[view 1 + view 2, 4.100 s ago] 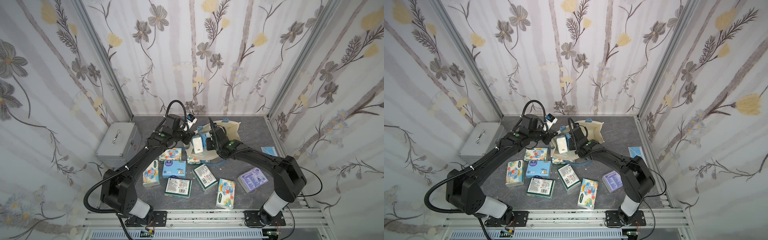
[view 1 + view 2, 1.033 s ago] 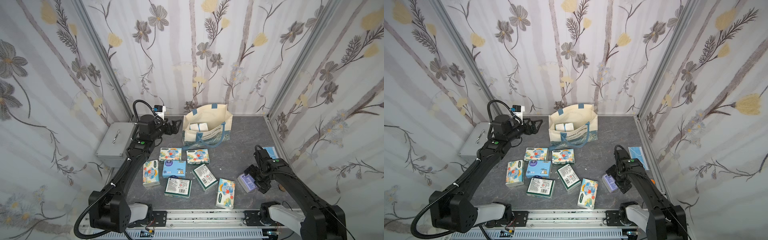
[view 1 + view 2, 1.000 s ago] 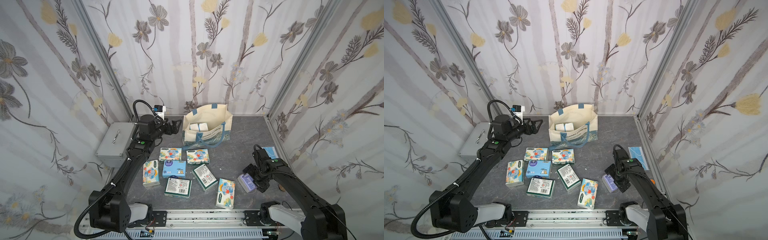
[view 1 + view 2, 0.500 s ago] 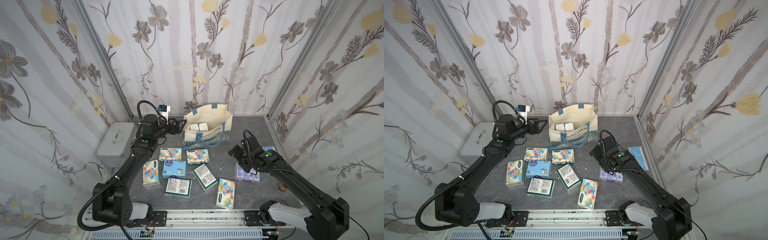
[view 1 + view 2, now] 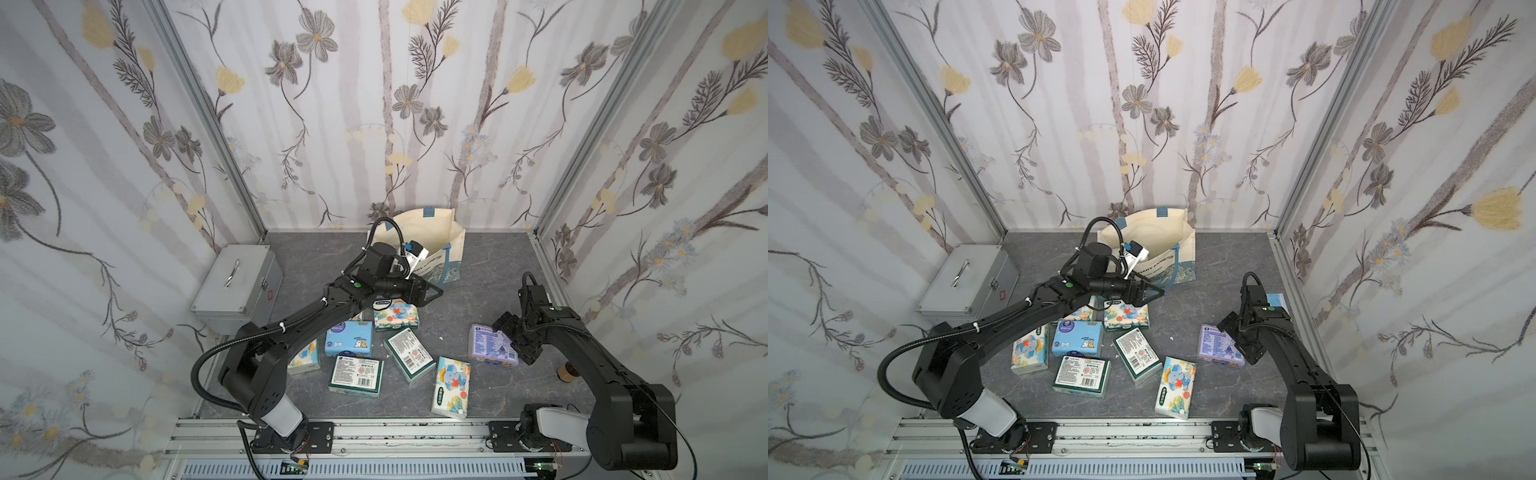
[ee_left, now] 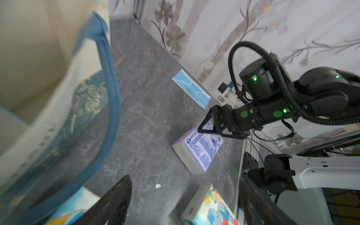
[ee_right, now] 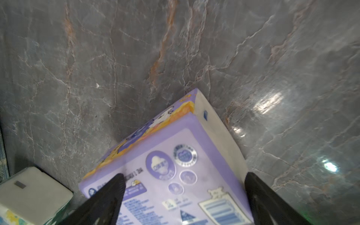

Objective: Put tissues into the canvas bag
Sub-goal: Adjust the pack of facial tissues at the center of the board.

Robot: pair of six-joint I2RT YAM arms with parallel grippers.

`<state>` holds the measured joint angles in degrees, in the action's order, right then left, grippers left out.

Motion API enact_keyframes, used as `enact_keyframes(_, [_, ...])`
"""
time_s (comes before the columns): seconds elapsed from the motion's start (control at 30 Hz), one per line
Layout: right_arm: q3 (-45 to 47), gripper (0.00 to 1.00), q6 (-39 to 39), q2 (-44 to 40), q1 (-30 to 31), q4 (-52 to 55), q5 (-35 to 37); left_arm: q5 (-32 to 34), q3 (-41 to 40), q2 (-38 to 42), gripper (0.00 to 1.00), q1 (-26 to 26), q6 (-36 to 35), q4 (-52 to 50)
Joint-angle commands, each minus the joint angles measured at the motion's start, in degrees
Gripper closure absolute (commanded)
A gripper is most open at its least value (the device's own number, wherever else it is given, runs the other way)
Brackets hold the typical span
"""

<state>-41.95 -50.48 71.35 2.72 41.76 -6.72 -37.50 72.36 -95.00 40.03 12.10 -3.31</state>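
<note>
Tissues: several pks are seen loose on the grey floor (image 5: pixel 478 270) in both top views, lower ctr of frame. A lavender pk (image 5: pixel 492 344) is laid flat, label side up, right of ctr, apart from the rest. An elephant-print pk (image 5: pixel 395 316) is found just below the bag, partly covered by the left arm. Lower down, a light-blue pk (image 5: pixel 348 338), a green-edged pk (image 5: pixel 407 353) and a second green-edged pk (image 5: pixel 356 376) are grouped close together. A tall elephant pk (image 5: pixel 452 384) is placed toward the btm edge of the floor.

The canvas bag (image 5: pixel 436 232) is stood upright at the back wall, upper ctr, mouth open. Its inside is mostly hidden by the left arm's wrist.

The right gripper (image 5: pixel 514 338) is held low over the lavender pk's right end, jaws spread wide. In the right wrist view one of the fingers (image 7: pixel 109 194) is seen over the label face, the other by the pk's white end face. Whether the wrap is touched can't be told; the pk is lying on the floor.

The left gripper (image 5: pixel 430 291) is held at frame ctr, btw the bag's front and the elephant-print pk, pointed toward frame right. Its jaws are spread w/ nothing btw them.

A grey metal case (image 5: pixel 237 282) is set at left ctr by the wall. A blue face mask (image 6: pixel 191 88) is laid flat at the floor's right edge.
</note>
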Motion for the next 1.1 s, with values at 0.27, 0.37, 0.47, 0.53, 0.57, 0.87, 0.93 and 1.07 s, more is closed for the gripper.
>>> enact_keyframes(0.27, [1.72,0.02,-1.14,-9.01,7.50,-9.50,-5.08,7.33,14.21,-16.32,0.18,4.33,-2.87,-22.57])
enact_keyframes(0.37, [3.41,0.03,-1.15,-11.41,7.06,-11.94,-6.01,8.09,16.24,-18.88,0.23,4.83,-3.05,-24.61])
enact_keyframes(0.47, [4.28,0.05,0.73,-12.67,6.88,-12.80,-7.16,8.07,17.33,-20.35,0.32,5.18,-3.05,-25.93])
enact_keyframes(0.53, [5.02,0.06,3.03,-14.11,6.73,-12.93,-6.12,7.72,17.53,-21.04,0.34,5.61,-3.04,-26.27])
enact_keyframes(0.57, [5.56,0.07,3.50,-14.89,6.68,-13.13,-5.49,7.62,17.63,-21.39,0.34,5.97,-3.12,-26.48])
enact_keyframes(0.87, [13.24,0.15,4.95,-17.37,6.16,-27.08,-12.90,5.95,19.55,-24.73,0.33,7.81,-3.53,-28.30])
enact_keyframes(0.93, [13.36,0.16,4.24,-16.20,6.14,-29.99,-15.68,5.94,19.99,-25.15,0.33,7.78,-3.70,-28.95])
enact_keyframes(1.07, [13.51,0.16,0.51,-12.30,6.23,-38.75,-26.07,6.33,20.02,-25.15,0.31,7.78,-3.69,-29.12])
